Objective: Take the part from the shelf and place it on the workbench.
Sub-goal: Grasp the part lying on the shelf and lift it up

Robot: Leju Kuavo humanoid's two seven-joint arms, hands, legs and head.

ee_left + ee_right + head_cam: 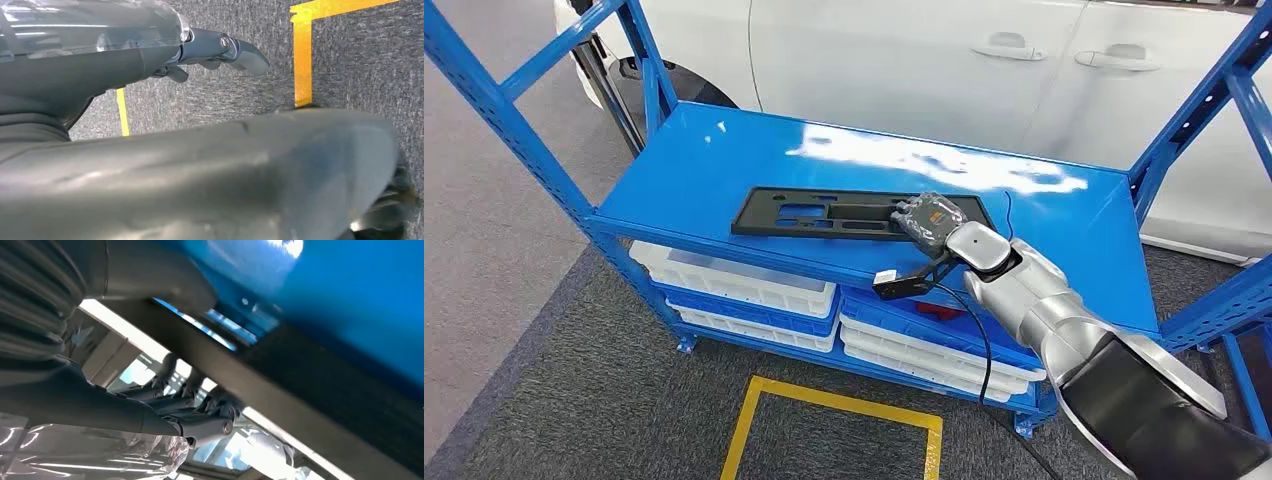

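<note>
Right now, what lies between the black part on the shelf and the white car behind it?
Only bare blue shelf top lies between the black part and the white car; the head view shows it, with glare.

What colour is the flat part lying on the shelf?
Black; the flat part shows best in the head view, against the blue shelf.

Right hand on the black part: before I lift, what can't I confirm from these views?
- Grip: in the head view the right hand covers the black part's end, hiding the fingers; the right wrist view is blurred, so contact is unclear.
- Lower bins: contents hidden by the shelf deck.
- Left hand: the left wrist view shows it over the floor; whether its fingers are curled is unclear.
</note>
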